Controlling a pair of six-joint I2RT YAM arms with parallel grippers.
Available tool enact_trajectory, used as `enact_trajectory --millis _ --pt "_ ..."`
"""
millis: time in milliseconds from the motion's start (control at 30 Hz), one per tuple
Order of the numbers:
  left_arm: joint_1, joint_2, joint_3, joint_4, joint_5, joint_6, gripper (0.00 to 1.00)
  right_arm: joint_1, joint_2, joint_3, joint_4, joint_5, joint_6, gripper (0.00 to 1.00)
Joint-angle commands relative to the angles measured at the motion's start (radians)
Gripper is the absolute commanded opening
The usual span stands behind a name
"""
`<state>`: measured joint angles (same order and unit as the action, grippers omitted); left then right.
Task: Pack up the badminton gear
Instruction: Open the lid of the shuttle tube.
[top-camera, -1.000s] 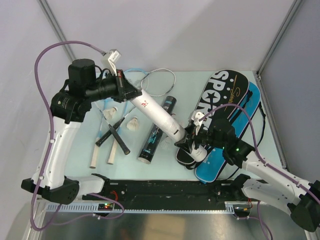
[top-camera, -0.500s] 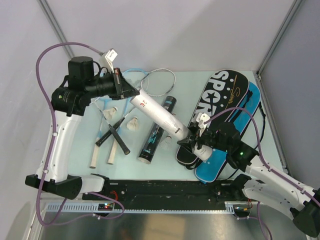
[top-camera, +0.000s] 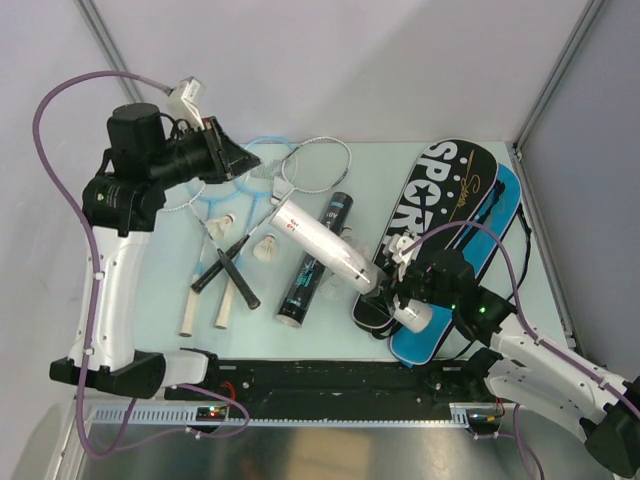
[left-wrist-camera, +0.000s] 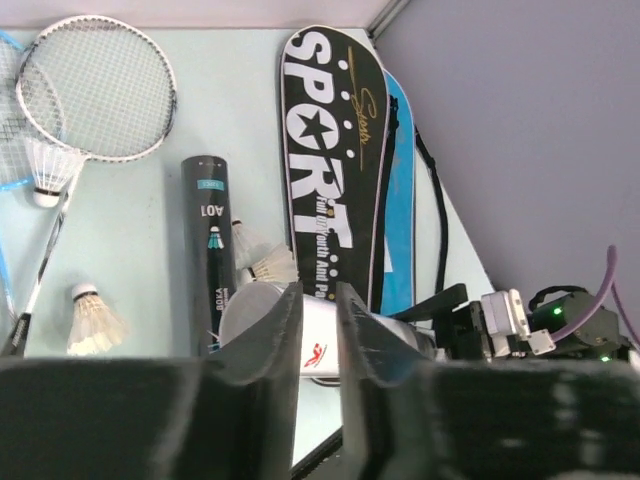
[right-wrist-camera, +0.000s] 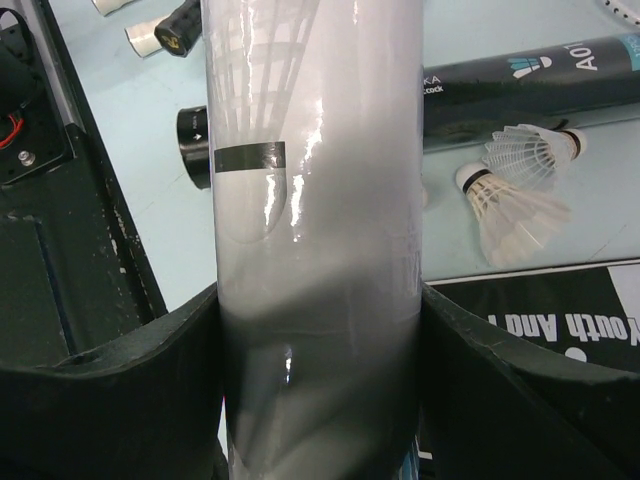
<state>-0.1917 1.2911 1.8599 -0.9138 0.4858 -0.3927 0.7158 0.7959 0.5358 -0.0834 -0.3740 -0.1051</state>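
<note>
Glossy smooth plastic white tube; matt table.

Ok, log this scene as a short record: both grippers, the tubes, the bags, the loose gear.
left gripper: jaws almost together, empty, above the rackets, clear of the white tube
right gripper: closed on the white tube's near end
white tube: slanted, crossing over the black tube
black tube: lying on the table
bags: black SPORT bag stacked on blue bag, at right
loose gear: shuttlecocks and rackets, at left
</note>
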Motion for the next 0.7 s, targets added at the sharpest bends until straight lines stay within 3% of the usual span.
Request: enact_trajectory --millis 0,67,200,667 --pt "0.009 0.023 -0.016 0.023 0.098 0.014 0.4 -0.001 -0.042 0.009 0.07 -0.015 0.003 0.43" --pt "0.009 0.025 -0.064 0.024 0.148 0.016 0.53 -0.001 -0.052 0.009 0.072 -0.01 0.0 0.43" --pt "0.007 -0.002 -0.151 0.024 0.177 0.037 0.63 -0.001 -0.074 0.009 0.09 0.007 -0.002 0.42" --pt "-0.061 -0.025 -0.231 0.045 0.28 0.018 0.65 -0.002 -0.077 0.009 0.197 0.002 -0.006 0.42"
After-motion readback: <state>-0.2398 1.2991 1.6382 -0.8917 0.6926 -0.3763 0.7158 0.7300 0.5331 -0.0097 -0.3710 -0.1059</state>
